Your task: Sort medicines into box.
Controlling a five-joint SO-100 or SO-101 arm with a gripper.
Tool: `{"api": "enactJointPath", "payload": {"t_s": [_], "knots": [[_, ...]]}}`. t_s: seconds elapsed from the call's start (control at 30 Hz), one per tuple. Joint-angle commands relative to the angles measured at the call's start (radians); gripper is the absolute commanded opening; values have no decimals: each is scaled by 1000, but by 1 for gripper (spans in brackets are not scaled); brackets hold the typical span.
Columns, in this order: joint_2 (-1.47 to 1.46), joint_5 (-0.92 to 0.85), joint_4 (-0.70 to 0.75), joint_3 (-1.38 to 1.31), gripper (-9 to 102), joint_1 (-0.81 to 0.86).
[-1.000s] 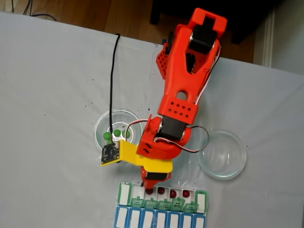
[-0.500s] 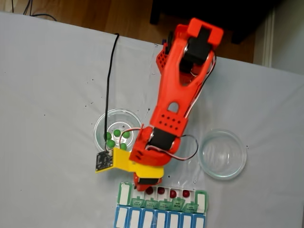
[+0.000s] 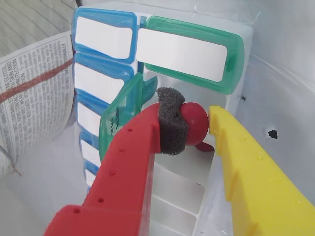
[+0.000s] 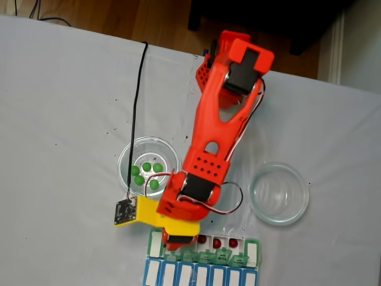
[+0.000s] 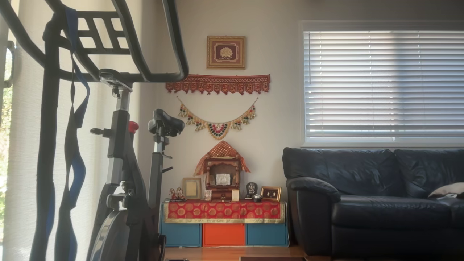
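A red ball [image 3: 193, 123] sits pinched in the end effector [image 3: 197, 129] — held between the foam pad [image 3: 170, 125] on the red finger [image 3: 128, 167] and the tip of the yellow finger [image 3: 246, 167], at the centre of the wrist view. It hangs just above an open compartment of the box [image 3: 177, 187], beside a raised green lid [image 3: 120, 120]; a second red ball [image 3: 204, 146] peeks out lower, partly hidden, apparently already in a cell.

The step in hand looks like placing: the ball is over the box but not yet let go. The next move calls for the fingers to part while the ball is squarely over the cell, clear of the lid — a slight offset could send it bouncing off the wall.

In the fixed view, the box [image 4: 253, 250] at the bottom edge shows three red balls [image 4: 216, 243] in its cells, right of the end effector [image 4: 172, 241]. The left dish [image 4: 128, 152] holds five green balls [image 4: 146, 167] that show. The right dish [image 4: 278, 193] appears empty. The blue organiser [image 4: 202, 277] lies just below the box, lids shut, all on the white counter [image 4: 59, 119].
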Motion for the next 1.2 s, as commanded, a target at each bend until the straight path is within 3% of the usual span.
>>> {"api": "enactJointPath", "payload": {"t_s": [0.0, 0.77, 1.17], "knots": [[21, 11, 23, -147, 1, -21], [-57, -15, -11, -158, 2, -51], [-83, -31, 2, -202, 20, -40]]}}
